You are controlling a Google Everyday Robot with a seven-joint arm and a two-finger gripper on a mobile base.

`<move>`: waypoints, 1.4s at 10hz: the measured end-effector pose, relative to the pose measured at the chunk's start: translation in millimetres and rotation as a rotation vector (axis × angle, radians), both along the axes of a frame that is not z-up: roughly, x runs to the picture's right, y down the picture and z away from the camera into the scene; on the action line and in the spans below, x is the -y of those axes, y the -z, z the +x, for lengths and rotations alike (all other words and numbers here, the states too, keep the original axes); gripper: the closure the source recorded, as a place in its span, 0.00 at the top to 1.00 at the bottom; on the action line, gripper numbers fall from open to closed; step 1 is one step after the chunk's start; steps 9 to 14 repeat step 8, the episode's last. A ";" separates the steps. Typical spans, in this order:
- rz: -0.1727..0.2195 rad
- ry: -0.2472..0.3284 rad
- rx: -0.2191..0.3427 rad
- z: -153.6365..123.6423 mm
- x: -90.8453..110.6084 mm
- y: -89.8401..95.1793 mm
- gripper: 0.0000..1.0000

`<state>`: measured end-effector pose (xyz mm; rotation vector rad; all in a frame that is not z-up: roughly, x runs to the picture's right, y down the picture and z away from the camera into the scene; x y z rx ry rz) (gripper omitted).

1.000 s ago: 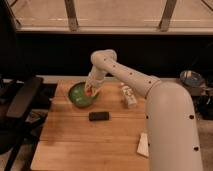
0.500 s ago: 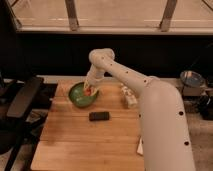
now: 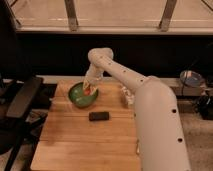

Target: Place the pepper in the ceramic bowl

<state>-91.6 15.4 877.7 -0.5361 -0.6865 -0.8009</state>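
The white arm is reaching down from the right and its pincer [image 3: 89, 90] is hanging over the right part of the ceramic bowl [image 3: 79, 96], just above the inside. The pepper [image 3: 87, 92] is showing as a small red-orange spot right at the pincer tip, over the bowl; I cannot tell if the pincer is gripping it or is already loose. The bowl is sitting near the back left of the wooden counter [image 3: 85, 142]. A small dark block [image 3: 99, 116] is lying in front of the bowl, apart from it.
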 end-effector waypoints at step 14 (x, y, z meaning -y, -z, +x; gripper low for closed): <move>-0.033 0.020 0.107 -30.4 -3.9 -13.9 0.80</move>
